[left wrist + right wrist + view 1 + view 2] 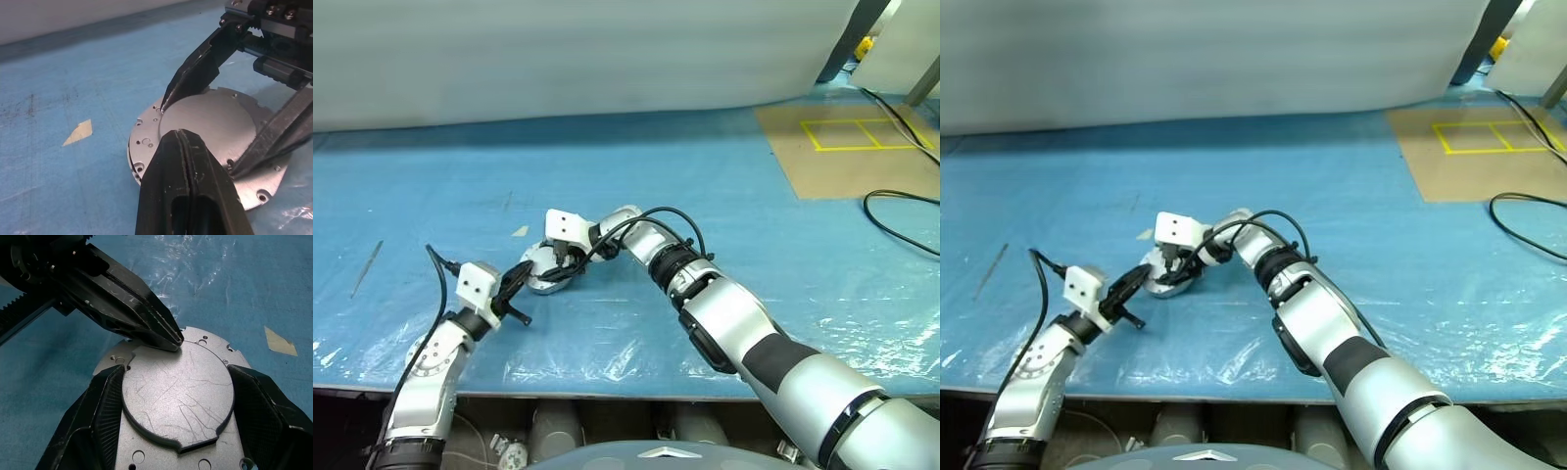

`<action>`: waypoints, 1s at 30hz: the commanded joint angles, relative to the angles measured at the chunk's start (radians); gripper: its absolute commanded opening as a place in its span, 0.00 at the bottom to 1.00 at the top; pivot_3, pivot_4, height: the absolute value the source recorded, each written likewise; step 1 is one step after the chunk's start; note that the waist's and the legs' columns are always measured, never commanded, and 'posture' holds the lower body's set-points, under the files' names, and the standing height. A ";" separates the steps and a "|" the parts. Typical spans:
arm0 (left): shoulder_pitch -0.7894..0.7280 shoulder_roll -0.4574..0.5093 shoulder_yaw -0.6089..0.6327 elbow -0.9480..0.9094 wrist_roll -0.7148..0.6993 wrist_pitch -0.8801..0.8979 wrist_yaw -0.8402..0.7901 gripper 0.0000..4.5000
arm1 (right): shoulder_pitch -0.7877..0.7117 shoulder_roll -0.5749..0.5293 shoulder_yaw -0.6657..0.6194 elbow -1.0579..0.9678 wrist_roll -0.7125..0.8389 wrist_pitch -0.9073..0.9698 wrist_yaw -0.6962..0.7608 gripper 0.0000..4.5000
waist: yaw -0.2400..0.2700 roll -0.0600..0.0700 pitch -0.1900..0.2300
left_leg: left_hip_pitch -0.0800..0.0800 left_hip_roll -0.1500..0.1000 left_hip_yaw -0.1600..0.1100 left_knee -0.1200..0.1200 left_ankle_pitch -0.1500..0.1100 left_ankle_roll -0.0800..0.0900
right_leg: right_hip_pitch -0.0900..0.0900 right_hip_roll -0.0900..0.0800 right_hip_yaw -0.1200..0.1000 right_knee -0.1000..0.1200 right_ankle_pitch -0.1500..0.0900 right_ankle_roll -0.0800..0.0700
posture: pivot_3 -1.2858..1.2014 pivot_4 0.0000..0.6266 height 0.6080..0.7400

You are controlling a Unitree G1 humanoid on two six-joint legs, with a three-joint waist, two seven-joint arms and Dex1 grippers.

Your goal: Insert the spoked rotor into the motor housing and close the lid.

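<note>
I see the motor housing lying on the blue sheet, its flat silver lid on top, so the windings and the spoked rotor are hidden from me. My right gripper comes down onto the housing from above, spread wide, one finger against each side of the lid's raised round plate; whether it actually squeezes that plate I cannot tell for sure, but both pads sit right at its edge. My left gripper is clenched with nothing between its fingers, and its closed tip rests at the rim of the same raised plate, on the side nearer me and to the left of the housing. A small tan scrap of tape lies on the sheet just beside the housing, on its far left. Around the housing the sheet runs wide on all sides; its front edge lies near, toward me. Well off to the right of the housing is a brown board with yellow lines and a black cable.
</note>
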 commanded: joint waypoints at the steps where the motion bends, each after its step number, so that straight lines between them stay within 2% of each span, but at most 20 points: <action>1: -0.022 0.017 -0.061 0.040 0.074 0.059 0.020 0.00 | 0.076 0.048 0.060 0.057 -0.073 0.049 -0.022 0.66 | 0.000 0.002 -0.002 | 0.000 0.000 0.000 0.000 0.000 0.000 | 0.000 -0.001 0.000 0.000 0.000 0.000 | 0.52 0.24 1.00; 3: -0.039 0.023 -0.088 0.069 0.116 0.087 0.038 0.00 | 0.073 0.048 0.061 0.053 -0.071 0.046 -0.018 0.66 | 0.000 0.005 -0.003 | 0.000 -0.001 0.000 0.000 0.000 0.000 | 0.000 -0.002 0.000 0.000 0.000 0.000 | 0.52 0.24 1.00; 9: -0.040 0.043 -0.139 0.063 0.127 0.184 0.013 0.00 | 0.057 0.046 0.039 0.044 -0.046 0.069 -0.003 0.66 | -0.001 0.013 -0.010 | 0.000 -0.005 0.000 -0.004 0.000 0.000 | 0.000 -0.005 0.001 -0.002 -0.001 0.003 | 0.52 0.24 1.00; 11: -0.029 0.056 -0.149 0.049 0.113 0.211 -0.009 0.00 | 0.052 0.040 0.034 0.042 -0.042 0.073 -0.007 0.82 | -0.001 0.015 -0.012 | 0.000 -0.008 0.000 -0.006 0.000 0.000 | 0.000 -0.007 0.001 -0.002 -0.003 0.005 | 0.52 0.24 1.00; 14: -0.018 0.074 -0.149 0.036 0.098 0.240 -0.029 0.00 | 0.045 0.037 0.017 0.038 -0.027 0.081 -0.005 0.99 | -0.002 0.016 -0.014 | 0.002 -0.014 0.000 -0.011 0.001 0.001 | 0.000 -0.011 0.002 -0.003 -0.005 0.008 | 0.52 0.24 1.00; 18: -0.010 0.090 -0.136 0.019 0.059 0.268 -0.060 0.00 | 0.038 0.041 -0.003 0.025 -0.015 0.053 -0.025 0.99 | -0.002 0.016 -0.017 | 0.001 -0.016 0.000 -0.014 0.001 0.002 | 0.000 -0.013 0.003 -0.007 -0.005 0.007 | 0.52 0.24 1.00; 25: 0.007 0.108 -0.129 -0.040 -0.048 0.317 -0.146 0.00 | 0.030 0.029 -0.062 -0.009 0.057 0.026 0.108 0.99 | -0.003 0.014 -0.017 | -0.003 -0.015 0.000 -0.016 0.001 0.002 | 0.000 -0.012 0.002 -0.015 -0.004 0.004 | 0.52 0.24 1.00; 30: 0.000 0.127 -0.127 -0.029 -0.047 0.318 -0.152 0.00 | 0.017 -0.002 -0.114 -0.033 0.097 0.055 0.150 0.99 | -0.003 0.012 -0.016 | -0.005 -0.015 0.000 -0.019 0.002 0.003 | -0.001 -0.012 0.000 -0.020 -0.004 0.004 | 0.52 0.24 1.00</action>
